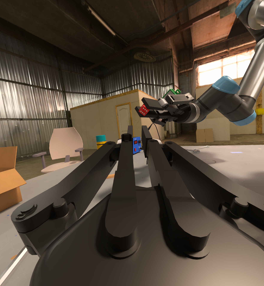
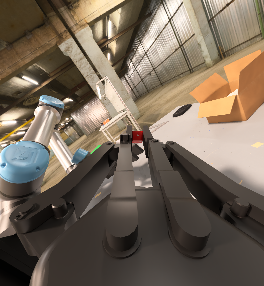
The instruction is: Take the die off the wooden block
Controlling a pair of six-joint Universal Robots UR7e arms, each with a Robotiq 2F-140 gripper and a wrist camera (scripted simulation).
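The red die [image 2: 137, 137] with white pips is pinched between the two fingers of my right gripper [image 2: 137, 134]. In the left wrist view the right gripper [image 1: 143, 110] holds the die [image 1: 143, 110] well above the grey table [image 1: 228, 170]. My left gripper [image 1: 137, 133] is low over the table. Its fingers stand a narrow gap apart with nothing between them. No wooden block shows clearly in either view. A small tan sliver [image 1: 111, 176] lies on the table under the left gripper's linkage, and I cannot tell what it is.
An open cardboard box [image 2: 236, 100] stands at the table's edge and also shows in the left wrist view [image 1: 3, 178]. A blue powered device [image 1: 136, 144], a teal-and-yellow canister [image 1: 100, 140] and a wrench [image 1: 196, 149] are beyond the left gripper. A black oval object [image 2: 182, 110] lies near the box.
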